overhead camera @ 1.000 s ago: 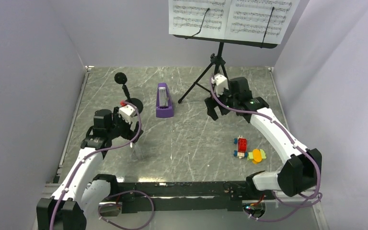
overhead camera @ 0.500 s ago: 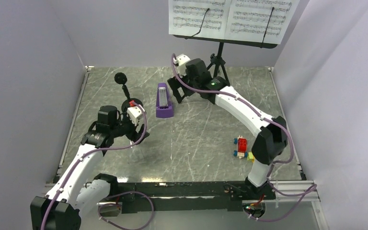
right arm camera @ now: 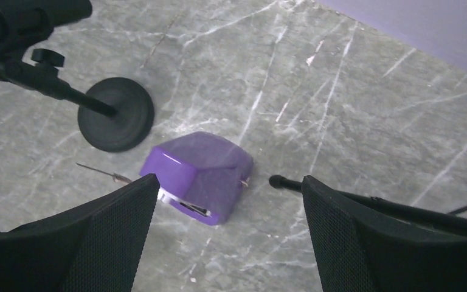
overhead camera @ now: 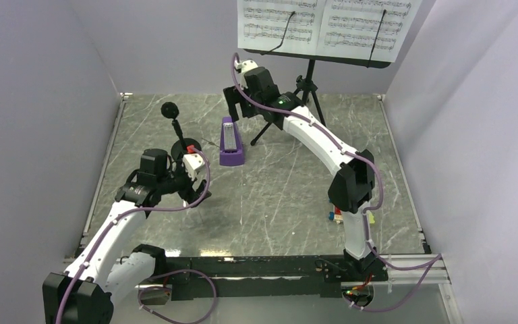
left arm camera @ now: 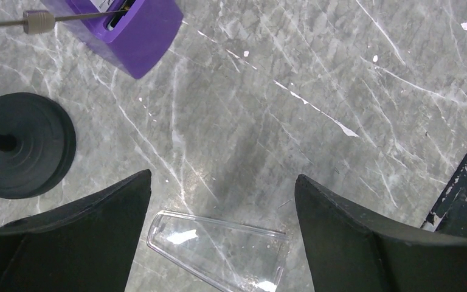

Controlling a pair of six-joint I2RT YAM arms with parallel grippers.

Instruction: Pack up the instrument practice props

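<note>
- Judging by how things lie, packing has hardly begun. From the near fingers to the far ones, every prop sits out on the table [left arm camera: 340, 73], neither gripper holds anything, and no box or case shows in any view.
- The left gripper [left arm camera: 222, 198] has its fingers spread wide and empty. A clear plastic cover [left arm camera: 219, 249], wedge-shaped and see-through, lies flat on the table in the gap between them. Neither finger seems to touch it. By its shape it probably belongs on the metronome, so I judge it the likely next thing to pick up.
- Just outside the left-hand finger in that wrist view sits the microphone stand [left arm camera: 21, 146]. It has a round black base and a thin stem with a ball top, and it is upright and unpacked.
- Ahead of those fingertips, and below the gap of the other pair, is the metronome [right arm camera: 200, 176]. It is purple and wedge-shaped and seems to stand on its base. Its front is uncovered, and a thin rod with a small weight sticks out.
- The right gripper [right arm camera: 230, 182] hangs over the metronome with its fingers spread apart, clear of it and gripping nothing. The metronome sits nearer the left-hand finger in that view.
- Beside the right-hand finger lies one rubber-tipped foot of the music stand [overhead camera: 308, 88], a black tripod fully opened out.
- Farthest beyond the fingers, the stand's desk carries the white sheet music [overhead camera: 324, 23], held down by two thin black arms. The pages have not been taken off and the stand has not been folded.
</note>
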